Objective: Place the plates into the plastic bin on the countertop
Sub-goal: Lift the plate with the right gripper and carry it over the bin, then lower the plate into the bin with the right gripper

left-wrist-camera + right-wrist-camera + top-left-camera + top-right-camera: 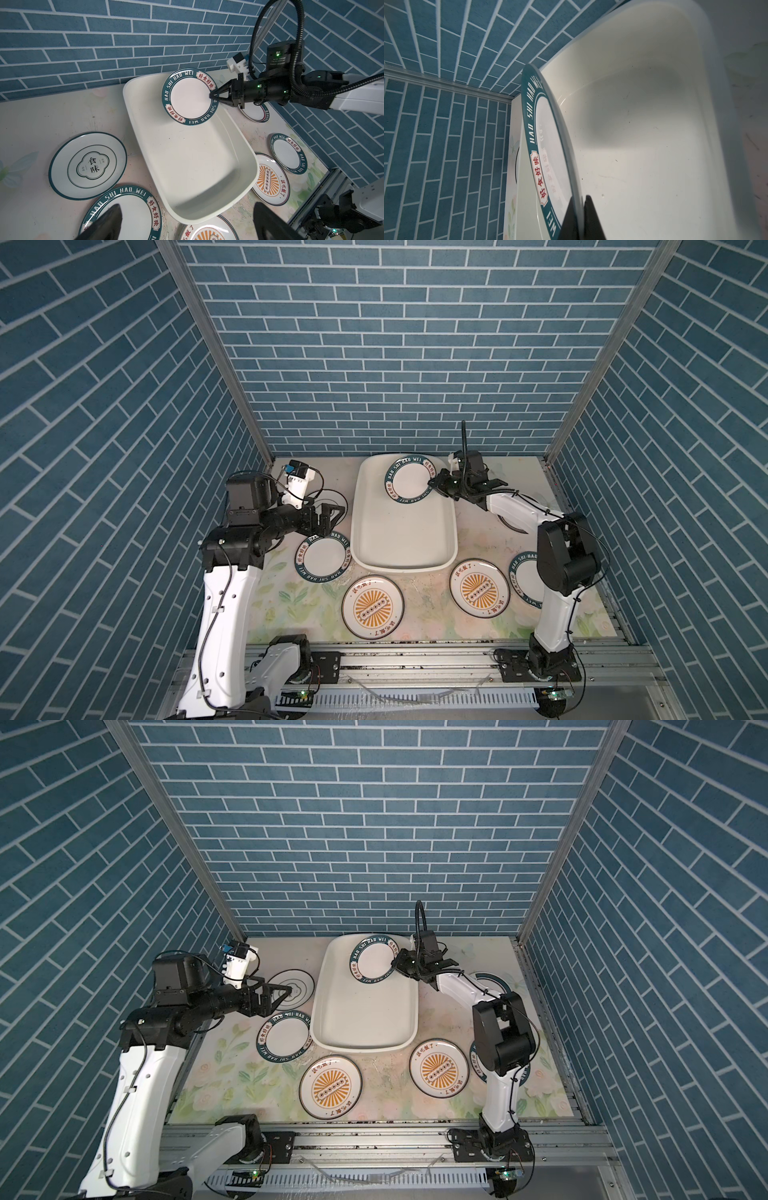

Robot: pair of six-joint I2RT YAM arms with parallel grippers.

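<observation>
The held plate (pixel 189 96), pinched at its rim by the right gripper (pixel 212 96), reads "HAO SHI HAO WEI" in white capitals on its dark green rim. Red characters 好食好味 sit in pale panels between the words. A second plate (pixel 124 209) just beneath the left gripper (pixel 334 517) carries the same wording, and so does a third plate (pixel 288 152) well apart from that gripper. The ringed plate (pixel 88 165) near the left gripper shows 食味 in black at its centre; the smaller characters beside them are too small to read. The sunburst plate (pixel 270 179) bears red 该吃饭了 along its edge.
</observation>
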